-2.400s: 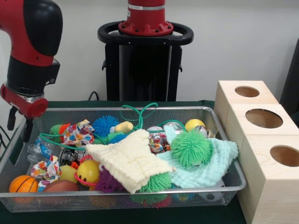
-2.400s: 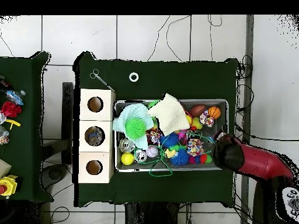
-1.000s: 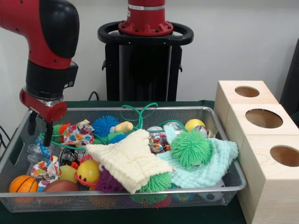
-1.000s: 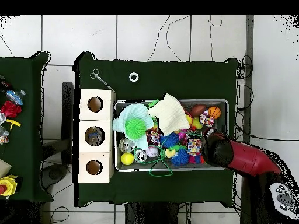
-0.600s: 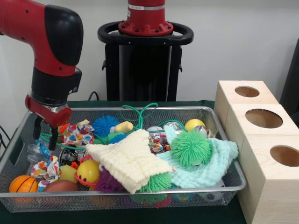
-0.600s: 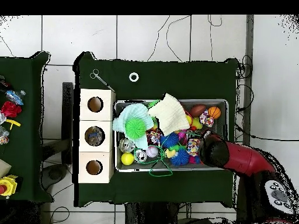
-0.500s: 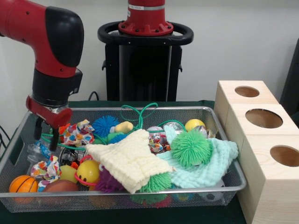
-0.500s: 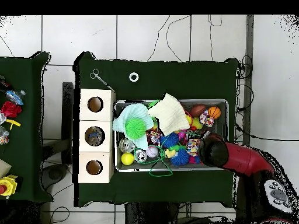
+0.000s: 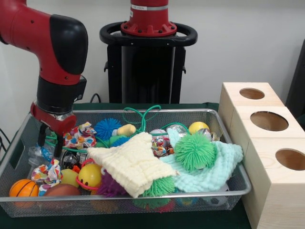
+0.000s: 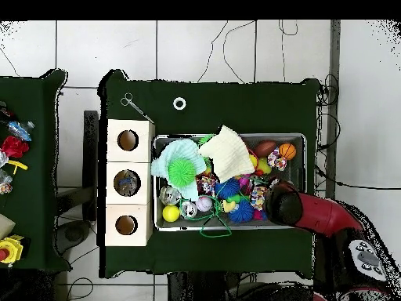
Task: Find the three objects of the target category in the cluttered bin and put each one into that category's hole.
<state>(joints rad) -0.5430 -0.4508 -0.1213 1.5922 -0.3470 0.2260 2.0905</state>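
The wire mesh bin (image 9: pixel 232 187) is full of toys and also shows in the overhead view (image 10: pixel 227 137). My gripper (image 9: pixel 50 142) is open and empty. It hangs low inside the bin's left end, just above a colourful fabric bundle (image 9: pixel 78 136) and green cord. In the overhead view the red arm (image 10: pixel 283 205) covers it. A cream cloth (image 9: pixel 131 162) and a mint cloth (image 9: pixel 217 167) lie over the middle. A green spiky ball (image 9: pixel 194 151), a blue spiky ball (image 9: pixel 106 128), a yellow ball (image 9: pixel 198 127), a small basketball (image 9: pixel 23 188) and a yellow smiley toy (image 9: pixel 89 175) show.
Three pale wooden boxes, each with a round hole (image 9: pixel 269 120), stand in a row right of the bin, also seen from overhead (image 10: pixel 128 182). On the green cloth beyond lie a metal tool (image 10: pixel 135 106) and a white ring (image 10: pixel 179 103). More toys (image 10: pixel 12 147) sit on a side table.
The arm has moved to the right in the front view and lowered, bringing the open gripper deeper into the bin's left end. The toys have not moved.
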